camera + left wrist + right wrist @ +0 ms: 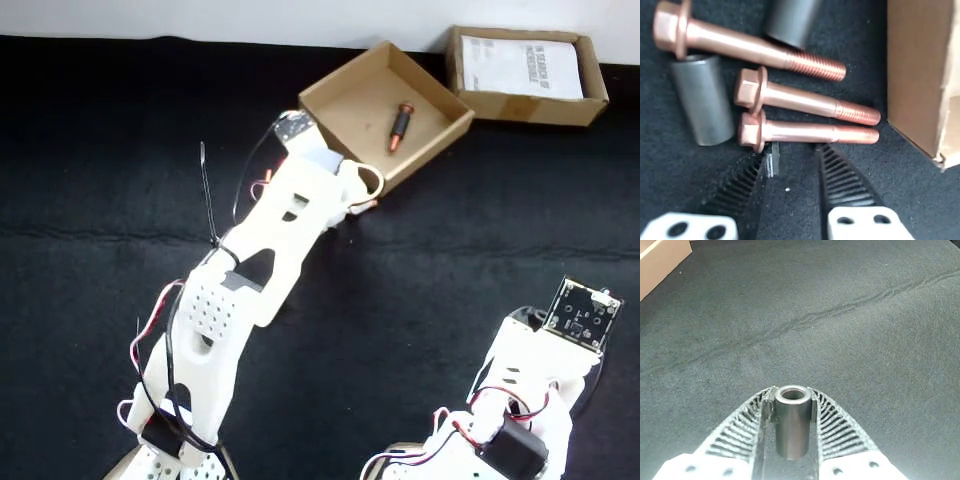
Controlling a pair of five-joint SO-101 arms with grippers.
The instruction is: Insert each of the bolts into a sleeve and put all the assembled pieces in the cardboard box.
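Observation:
Three copper bolts lie side by side on the black cloth: the nearest one (805, 133), a middle one (805, 101) and a far one (750, 46). Two loose grey sleeves (702, 100) (790, 17) rest by the bolts. My left gripper (795, 150) is open, its tips just short of the nearest bolt's shank, right beside the cardboard box (340, 95). One assembled bolt and sleeve (401, 125) lies inside that box. My right gripper (792, 396) is shut on a grey sleeve (792, 427), hollow end facing outward, above bare cloth.
The box's brown wall (912, 75) stands close beside the bolt tips. A second, flatter cardboard box (525, 75) holding a printed sheet sits at the back right. The left arm (270, 250) stretches across the table's middle; the right arm (530, 400) stays at the front right.

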